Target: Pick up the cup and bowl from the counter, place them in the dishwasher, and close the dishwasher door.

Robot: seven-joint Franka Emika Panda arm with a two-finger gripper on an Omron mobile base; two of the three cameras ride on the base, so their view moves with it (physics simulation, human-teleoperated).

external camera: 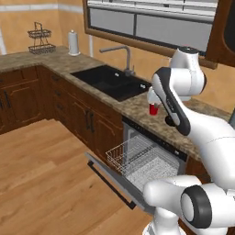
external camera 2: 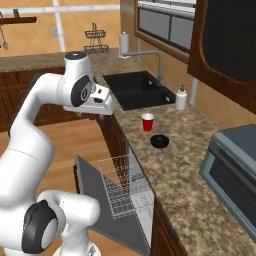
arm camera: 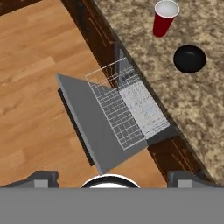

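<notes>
Beside the cup (external camera 2: 147, 122), the right base view shows a bowl (external camera 2: 159, 141).

The red cup (external camera 2: 147, 122) stands upright on the speckled granite counter (external camera 2: 200, 190), white rim up; the black bowl (external camera 2: 159, 141) sits just beside it at its 5 o'clock in the right base view, apart from it; the dishwasher (arm camera: 131, 118) is open, its grey door (arm camera: 85, 118) dropped part-way, the white wire rack (arm camera: 116, 103) drawn out over it.

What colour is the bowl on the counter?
Black; the bowl shows best in the hand view, beside the red cup.
</notes>
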